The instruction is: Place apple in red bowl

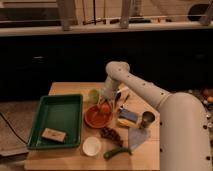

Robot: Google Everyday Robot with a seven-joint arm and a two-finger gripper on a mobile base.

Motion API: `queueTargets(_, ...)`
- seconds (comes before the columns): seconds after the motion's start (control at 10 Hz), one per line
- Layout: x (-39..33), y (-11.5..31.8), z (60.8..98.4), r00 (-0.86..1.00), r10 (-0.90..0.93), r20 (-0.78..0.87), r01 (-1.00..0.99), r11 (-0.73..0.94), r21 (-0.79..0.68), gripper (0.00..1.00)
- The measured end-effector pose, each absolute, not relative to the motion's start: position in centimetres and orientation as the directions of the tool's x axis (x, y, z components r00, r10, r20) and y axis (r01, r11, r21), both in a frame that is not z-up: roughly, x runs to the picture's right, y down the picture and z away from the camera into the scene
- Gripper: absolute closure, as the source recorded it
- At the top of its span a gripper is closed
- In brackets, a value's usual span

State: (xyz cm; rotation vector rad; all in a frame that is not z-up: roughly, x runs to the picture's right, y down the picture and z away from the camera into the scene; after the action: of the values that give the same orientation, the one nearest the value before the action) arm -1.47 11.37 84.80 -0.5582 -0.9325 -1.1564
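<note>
Red bowl (pixel 96 119) sits partly hidden under the jaws at its far rim; their spread cannot be told.

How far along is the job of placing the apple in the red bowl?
Done: the approach, since the gripper hangs just over the far rim of the red bowl. In hand: unclear whether it is the drop, since I cannot tell whether the gripper holds the apple. Left: no apple lies clearly inside the bowl, and whether a release is still to come stays open, but pulling the arm away remains.
</note>
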Motion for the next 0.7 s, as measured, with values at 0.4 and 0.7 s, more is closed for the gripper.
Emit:
queueTargets(0.4, -3.8, 12.3, 84.0, 0.027, -0.506, 0.862, 0.949, 0.285, 0.138, 0.95)
queueTargets(0.7, -4.2, 12.4, 83.8, 0.000, -0.489, 0.872, 0.947, 0.280, 0.157, 0.70)
